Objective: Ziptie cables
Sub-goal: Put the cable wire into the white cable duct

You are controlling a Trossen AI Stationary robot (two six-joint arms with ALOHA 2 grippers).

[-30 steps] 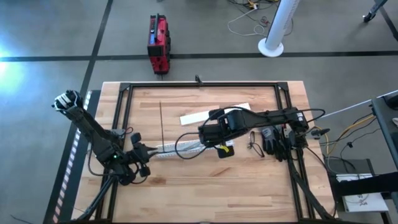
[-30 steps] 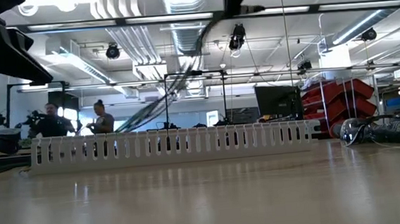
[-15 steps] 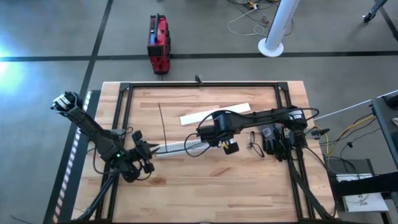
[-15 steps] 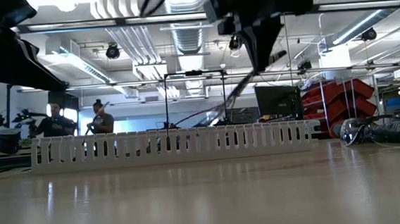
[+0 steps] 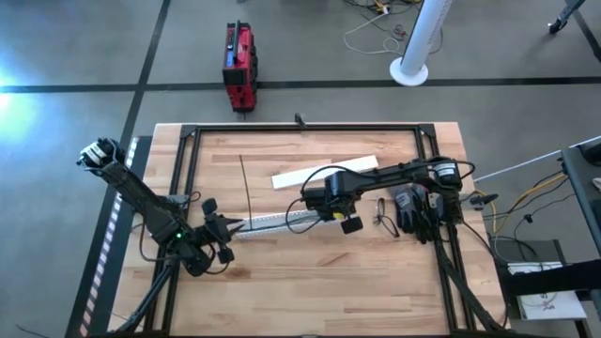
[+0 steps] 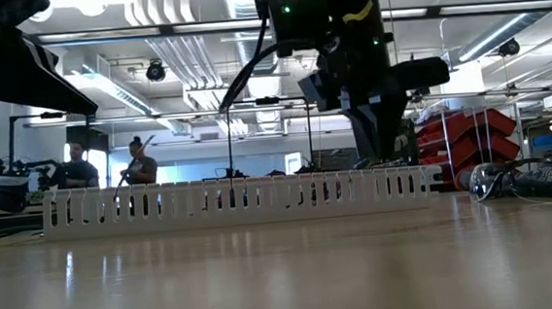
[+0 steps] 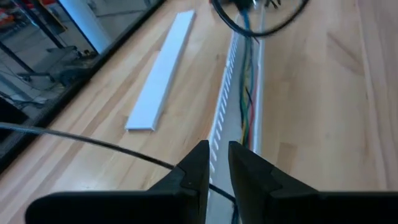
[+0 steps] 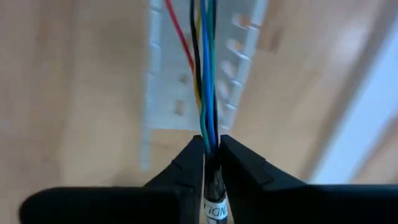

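Note:
A white slotted cable duct (image 5: 268,222) lies across the table's middle, with coloured wires (image 7: 247,93) running along inside it. My right gripper (image 5: 315,208) is low over the duct's right end (image 6: 395,180), shut on the wire bundle (image 8: 208,74). My left gripper (image 5: 225,232) sits at the duct's left end, its fingers (image 7: 199,165) almost together. A thin black zip tie sticks up above the wood and runs in under those fingers. My right gripper pinches the bundle of coloured wires (image 8: 210,127) between its two fingers, just where the wires leave the black sheath (image 8: 213,205). The fingers lie along the bundle. Beyond the fingertips the wires run on into the duct's channel. Whether my left gripper touches the zip tie, I cannot tell.
A flat white duct cover (image 5: 324,172) lies on the far side of the duct. Black gloves (image 5: 410,211) and a small black cord (image 5: 382,218) lie at the table's right. A black frame (image 5: 300,129) rims the table. People stand in the room behind (image 6: 73,171).
My right gripper has come down from high above the table onto the duct's right end, staying shut on the wires. The wires, which slanted up out of the duct, now lie low along it. My left gripper has shifted slightly toward the duct's left end.

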